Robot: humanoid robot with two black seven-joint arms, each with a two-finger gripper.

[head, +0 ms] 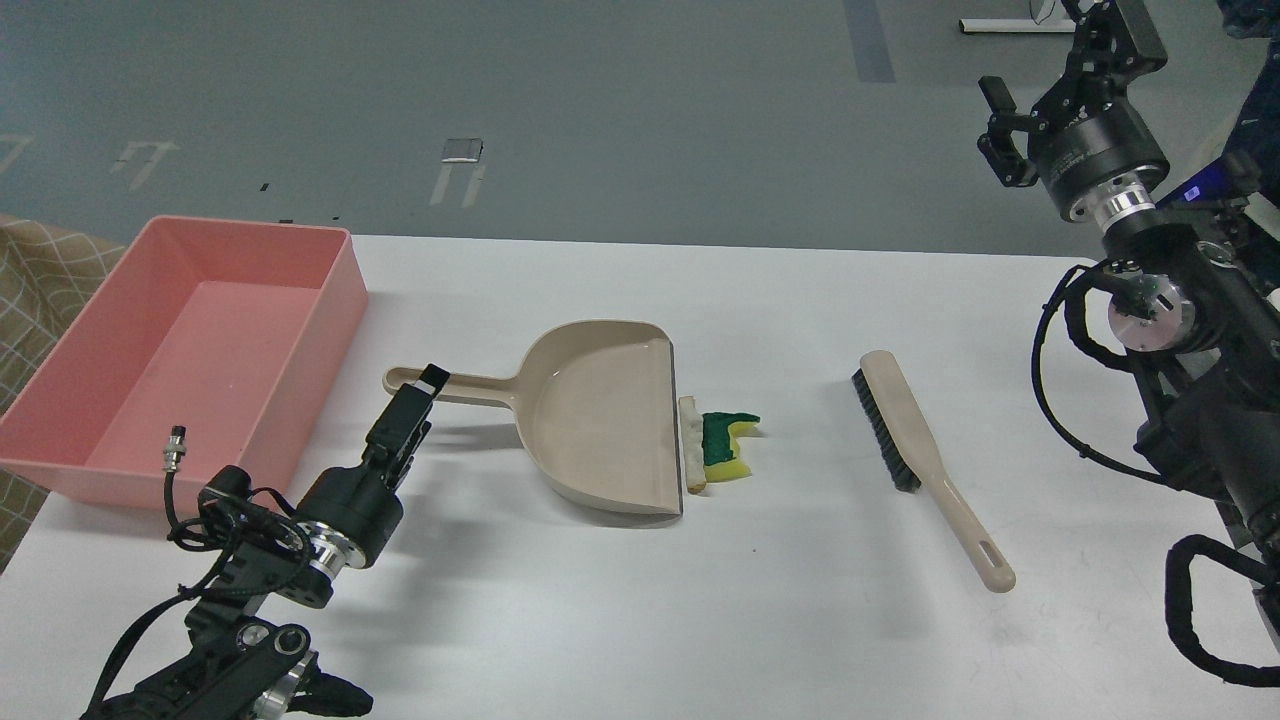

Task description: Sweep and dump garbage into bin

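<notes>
Centrally, spongy garbage [722, 447] touches the smooth beige dustpan's [600, 415] lip.

I have one view only, from the head, looking forward and down across the white table [800, 620]. It sits close enough that my arms enter at the lower left and right edges, with grey floor [640, 110] beyond.

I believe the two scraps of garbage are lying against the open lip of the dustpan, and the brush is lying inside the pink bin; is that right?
Not quite. The head view shows the brush lying on the white table, to the right of the scraps, not inside the pink bin, which holds nothing visible. The rest stands: the bread-like wedge and sponge piece lie against the open lip of the dustpan.
</notes>
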